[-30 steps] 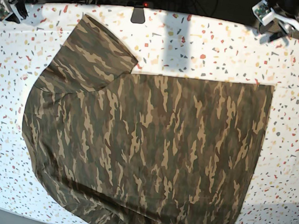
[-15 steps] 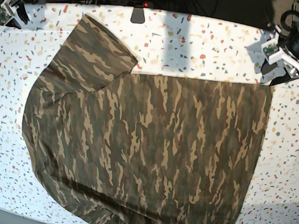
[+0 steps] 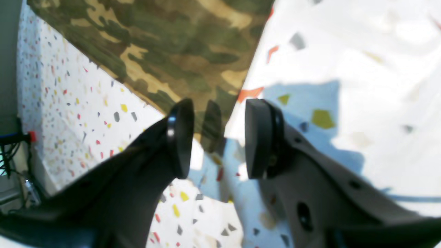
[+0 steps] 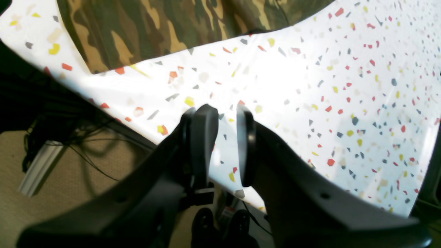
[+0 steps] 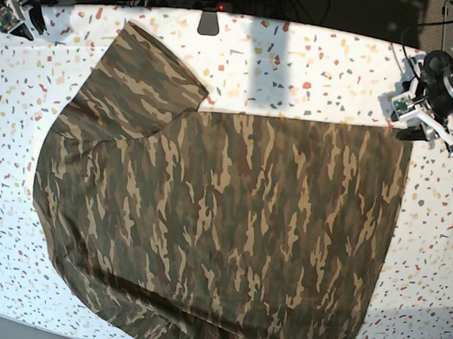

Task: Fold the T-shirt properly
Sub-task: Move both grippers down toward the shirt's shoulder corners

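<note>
— How does the left gripper (image 3: 213,137) look?

— It has two dark fingers with flat rectangular pads (image 3: 256,137). Small round holes sit in one finger, below the pad.

— And the right gripper (image 4: 225,144)?

— The same dark fingers, with one small hole. From above, beside the T-shirt (image 5: 222,217), the left arm carries white parts and black cables.

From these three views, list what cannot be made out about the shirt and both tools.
- T-shirt: the near sleeve's end is cut off by the base view's lower border.
- Neck opening: not visible in any view.
- Left tool: its open pads hang above the shirt corner, clear of the cloth, but blur hides their fine detail.
- Right tool: open over the table edge; in the base view it is too small at the top-left corner.
</note>
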Controlling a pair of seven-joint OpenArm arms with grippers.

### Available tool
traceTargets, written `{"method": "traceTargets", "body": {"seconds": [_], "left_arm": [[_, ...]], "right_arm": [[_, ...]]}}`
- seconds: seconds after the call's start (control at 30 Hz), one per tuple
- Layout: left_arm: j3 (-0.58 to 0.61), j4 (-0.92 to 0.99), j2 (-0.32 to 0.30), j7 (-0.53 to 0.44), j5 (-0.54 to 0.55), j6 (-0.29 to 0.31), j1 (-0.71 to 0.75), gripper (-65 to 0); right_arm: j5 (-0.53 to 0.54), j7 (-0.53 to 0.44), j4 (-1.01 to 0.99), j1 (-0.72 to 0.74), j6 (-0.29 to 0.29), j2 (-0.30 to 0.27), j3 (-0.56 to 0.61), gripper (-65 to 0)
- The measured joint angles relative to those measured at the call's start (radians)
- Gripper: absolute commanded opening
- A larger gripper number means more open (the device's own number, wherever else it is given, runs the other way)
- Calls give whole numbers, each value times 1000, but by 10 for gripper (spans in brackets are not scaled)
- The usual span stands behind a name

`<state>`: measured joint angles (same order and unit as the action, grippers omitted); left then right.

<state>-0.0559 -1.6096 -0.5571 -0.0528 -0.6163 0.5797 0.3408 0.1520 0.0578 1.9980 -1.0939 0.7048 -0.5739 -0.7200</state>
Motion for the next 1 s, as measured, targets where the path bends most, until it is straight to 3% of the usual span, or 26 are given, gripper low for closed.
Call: {"method": "traceTargets", "body": {"seconds": [0.43, 0.73, 0.87, 1.0], "left_arm": [[4, 68, -3, -16, -26, -4, -44, -420], [84, 72, -5, 23, -71, -21, -61, -421], [85, 80, -5, 21, -70, -19, -61, -493], [87, 101, -5, 19, -67, -21, -61, -502]], "right_arm": [[0, 0, 0, 8, 0, 0, 0, -508], [0, 0, 31, 8, 0, 1, 0, -509], [-1, 0, 54, 8, 0, 4, 0, -509], [-1, 0, 83, 8, 0, 4, 0, -509]]}}
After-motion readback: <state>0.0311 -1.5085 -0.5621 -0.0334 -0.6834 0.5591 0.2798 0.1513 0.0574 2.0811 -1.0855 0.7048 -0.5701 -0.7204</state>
